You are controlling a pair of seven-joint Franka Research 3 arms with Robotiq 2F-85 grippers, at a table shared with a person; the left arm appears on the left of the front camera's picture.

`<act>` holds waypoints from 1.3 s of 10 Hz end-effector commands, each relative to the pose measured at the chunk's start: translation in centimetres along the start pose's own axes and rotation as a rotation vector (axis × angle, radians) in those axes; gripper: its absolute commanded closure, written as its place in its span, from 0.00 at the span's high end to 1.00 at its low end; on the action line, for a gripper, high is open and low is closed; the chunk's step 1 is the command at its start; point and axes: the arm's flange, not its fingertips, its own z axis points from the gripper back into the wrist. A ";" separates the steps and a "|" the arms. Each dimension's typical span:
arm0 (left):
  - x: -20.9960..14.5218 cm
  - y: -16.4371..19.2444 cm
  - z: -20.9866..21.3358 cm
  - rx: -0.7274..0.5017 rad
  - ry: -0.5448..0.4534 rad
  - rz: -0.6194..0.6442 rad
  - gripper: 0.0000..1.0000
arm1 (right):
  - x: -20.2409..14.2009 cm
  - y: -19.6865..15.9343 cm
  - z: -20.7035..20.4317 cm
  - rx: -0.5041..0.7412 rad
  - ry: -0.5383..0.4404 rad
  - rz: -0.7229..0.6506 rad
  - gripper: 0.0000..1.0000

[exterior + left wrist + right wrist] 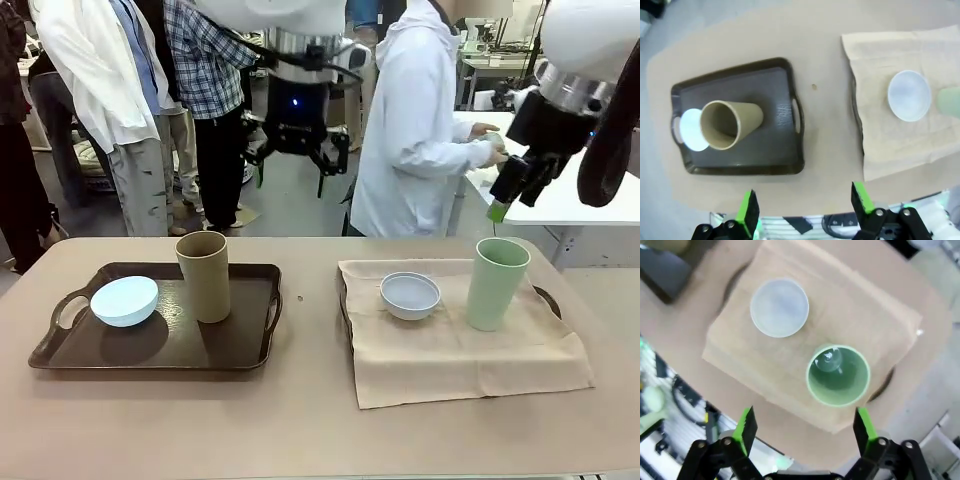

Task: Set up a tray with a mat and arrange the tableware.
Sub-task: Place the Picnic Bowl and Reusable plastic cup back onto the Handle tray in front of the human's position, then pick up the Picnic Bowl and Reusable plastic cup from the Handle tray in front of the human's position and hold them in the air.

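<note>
Right claw [805,420]: jaws spread wide, empty, poised high above the worktop, on the near side of the pale green tall handleless cup [838,375], which stands upright on the beige cloth mat [450,365]. Left claw [805,197]: likewise spread and empty, high above the worktop [300,420], left of the mat. A greyish white round bowl [410,294] sits on the mat beside that cup. Left of the mat, a dark brown plastic tray [235,345] carries a tan-brown tall cup [203,275] and a light blue round bowl [124,300]. Judgement: the matted set looks arranged, and both claws stand clear to avoid knocking it.

Your left gripper [292,170] hung high above the table's near half, pointing down, jaws spread wide and empty. Your right gripper [500,203] hovered above the table's right half, jaws likewise apart.
</note>
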 end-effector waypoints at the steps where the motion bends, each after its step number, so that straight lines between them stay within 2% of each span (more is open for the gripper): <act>1: 0.1 0.0 1.1 0.011 -0.013 0.055 0.97 | 0.1 2.5 1.3 -0.102 0.058 -0.080 1.00; 2: 0.5 -1.3 1.5 -0.008 -0.016 0.067 0.97 | 0.0 0.0 0.0 0.000 0.000 0.000 1.00; 3: 0.1 0.4 0.9 -0.001 -0.003 0.024 0.97 | 0.0 0.0 0.0 0.000 0.000 0.000 1.00; 13: 0.1 0.4 0.9 -0.001 -0.003 0.024 0.97 | 0.0 0.0 0.0 0.000 0.000 0.000 1.00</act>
